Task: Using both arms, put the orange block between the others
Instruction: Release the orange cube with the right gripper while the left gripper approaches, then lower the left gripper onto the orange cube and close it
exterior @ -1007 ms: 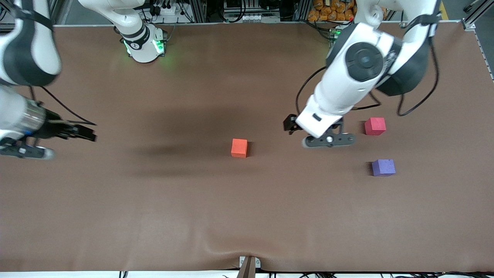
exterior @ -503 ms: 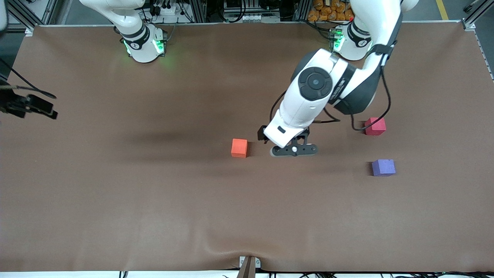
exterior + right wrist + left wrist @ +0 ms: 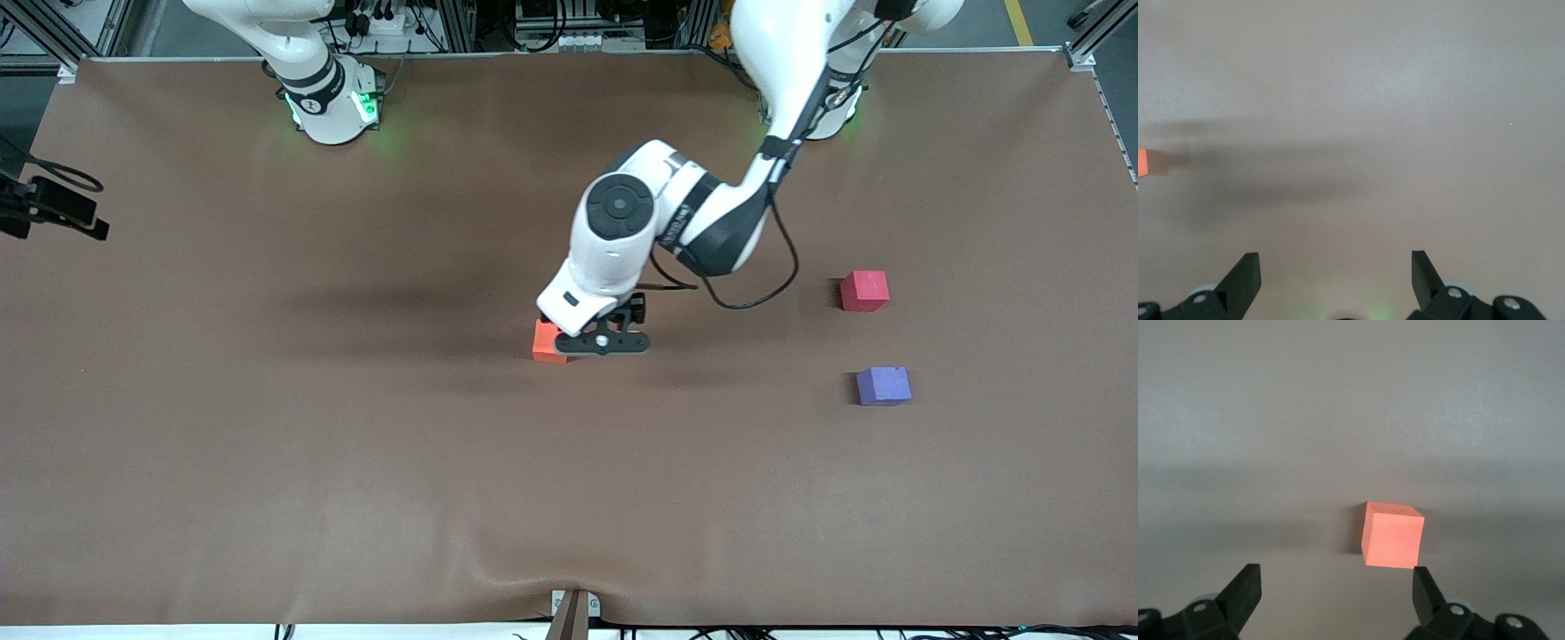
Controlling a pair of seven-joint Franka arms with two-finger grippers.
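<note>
A: Nearest the front camera?
B: I list the purple-blue cube [image 3: 883, 385]; the pinkish-red cube [image 3: 864, 291] at its twelve o'clock, apart.
A: Orange block [image 3: 546, 342]?
B: Mid-table, untouched. Left gripper [image 3: 602, 341] hovers well above it, fingers spread. Right gripper [image 3: 1333, 283] waits, fingers spread.

Even overhead light, no glare on the matte worktop [image 3: 267, 498]. Soft broad shadows beside the orange block [image 3: 545, 343], toward the right arm's end. Wrist views look washed out, pale, possibly overexposed; front view sharp, colours true.
</note>
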